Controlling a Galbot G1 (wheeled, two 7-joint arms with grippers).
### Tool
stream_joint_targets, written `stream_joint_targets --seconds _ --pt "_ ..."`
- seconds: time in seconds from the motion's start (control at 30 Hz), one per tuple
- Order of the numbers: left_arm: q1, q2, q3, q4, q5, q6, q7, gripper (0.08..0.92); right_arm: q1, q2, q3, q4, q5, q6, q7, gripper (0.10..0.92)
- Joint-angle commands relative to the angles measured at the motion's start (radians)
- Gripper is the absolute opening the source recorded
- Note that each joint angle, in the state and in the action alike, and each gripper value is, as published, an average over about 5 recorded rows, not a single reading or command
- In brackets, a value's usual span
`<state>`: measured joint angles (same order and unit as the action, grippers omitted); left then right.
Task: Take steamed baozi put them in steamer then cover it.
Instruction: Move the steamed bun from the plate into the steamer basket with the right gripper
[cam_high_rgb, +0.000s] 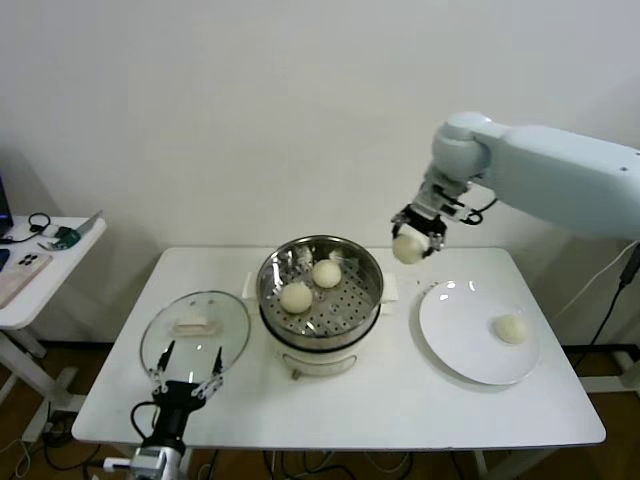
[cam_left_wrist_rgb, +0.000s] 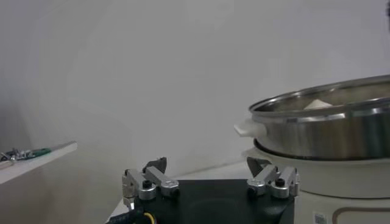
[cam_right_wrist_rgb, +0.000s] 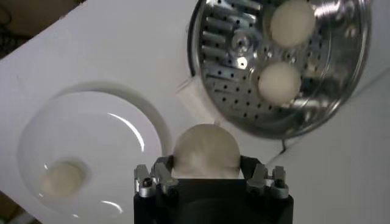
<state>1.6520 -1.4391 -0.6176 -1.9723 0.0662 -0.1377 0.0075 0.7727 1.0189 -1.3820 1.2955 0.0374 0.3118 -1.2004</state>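
My right gripper (cam_high_rgb: 410, 243) is shut on a cream-white baozi (cam_high_rgb: 407, 248) and holds it in the air, to the right of the steamer (cam_high_rgb: 372, 268) and above the table. In the right wrist view the held baozi (cam_right_wrist_rgb: 204, 151) sits between the fingers. Two baozi (cam_high_rgb: 296, 296) (cam_high_rgb: 327, 273) lie on the steamer's perforated floor; they also show in the right wrist view (cam_right_wrist_rgb: 279, 82) (cam_right_wrist_rgb: 292, 22). One baozi (cam_high_rgb: 511, 328) lies on the white plate (cam_high_rgb: 455, 330). The glass cover (cam_high_rgb: 230, 318) lies flat on the table left of the steamer. My left gripper (cam_high_rgb: 187, 375) is open at the cover's near edge.
A white side table (cam_high_rgb: 40, 275) with small items stands at the far left. The steamer stands mid-table on its white pot base (cam_high_rgb: 320, 360). The wall is close behind the table.
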Motion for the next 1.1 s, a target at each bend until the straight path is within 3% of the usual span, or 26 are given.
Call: stream_joint_targets --seconds 0.03,0.33,1.1 --pt "-0.002 0.010 0.003 0.002 -0.001 0.001 0.001 0.823 -0.035 0.250 0.044 0.037 -0.152 0.142 -0.016 0.712" --pt "-0.003 0.029 -0.007 0.008 -0.019 -0.002 0.005 0.823 -0.153 0.339 0.053 0.007 -0.219 0.177 -0.030 0.712" --pt "0.007 0.038 -0.026 0.032 -0.041 -0.016 0.009 0.823 -0.261 0.363 0.010 -0.025 -0.235 0.206 -0.034 0.712"
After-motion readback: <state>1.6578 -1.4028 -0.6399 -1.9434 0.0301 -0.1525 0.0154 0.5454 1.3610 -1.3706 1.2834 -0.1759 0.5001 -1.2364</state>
